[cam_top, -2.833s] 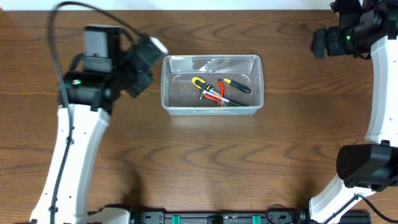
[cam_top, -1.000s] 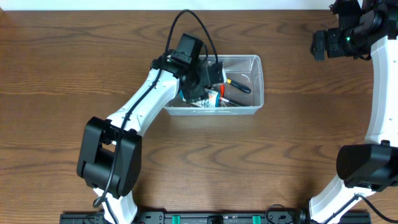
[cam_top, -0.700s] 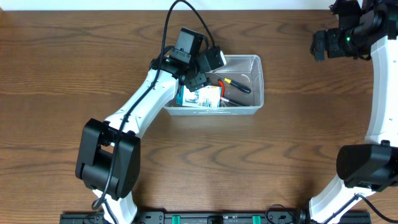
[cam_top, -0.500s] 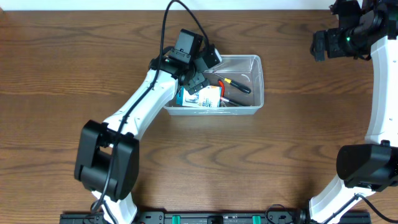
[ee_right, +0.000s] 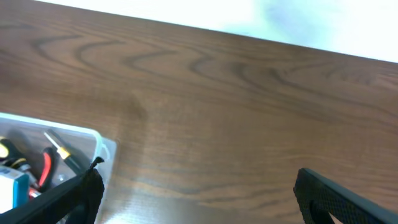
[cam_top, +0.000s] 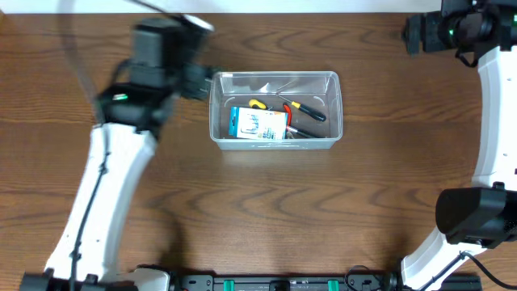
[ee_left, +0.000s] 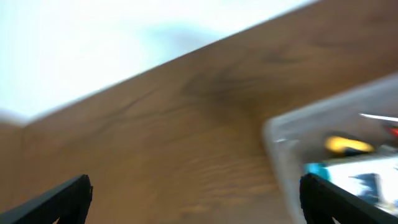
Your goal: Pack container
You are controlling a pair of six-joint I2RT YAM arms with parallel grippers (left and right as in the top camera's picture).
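The clear plastic container (cam_top: 215,113) sits mid-table. Inside lie a blue-and-white box (cam_top: 257,124), red-handled pliers (cam_top: 287,120) and a yellow-and-black screwdriver (cam_top: 305,109). My left gripper (cam_top: 203,82) hovers just left of the container's far left corner, blurred, open and empty. In the left wrist view that gripper (ee_left: 202,205) stands wide over bare wood, with the container (ee_left: 273,134) and box (ee_left: 354,177) at the right. My right gripper (cam_top: 414,32) is open at the far right edge. In its wrist view, the right gripper (ee_right: 199,199) is empty and the container's corner (ee_right: 99,142) shows low on the left.
Brown wood table (cam_top: 266,210) all around the container. Its far edge (cam_top: 323,11) meets a white surface just behind both grippers. The right arm's base (cam_top: 477,217) stands at the front right.
My left gripper has opened, leaving the blue-and-white box inside the container, and has pulled up and out to the left. The right arm has shifted slightly towards the far edge.
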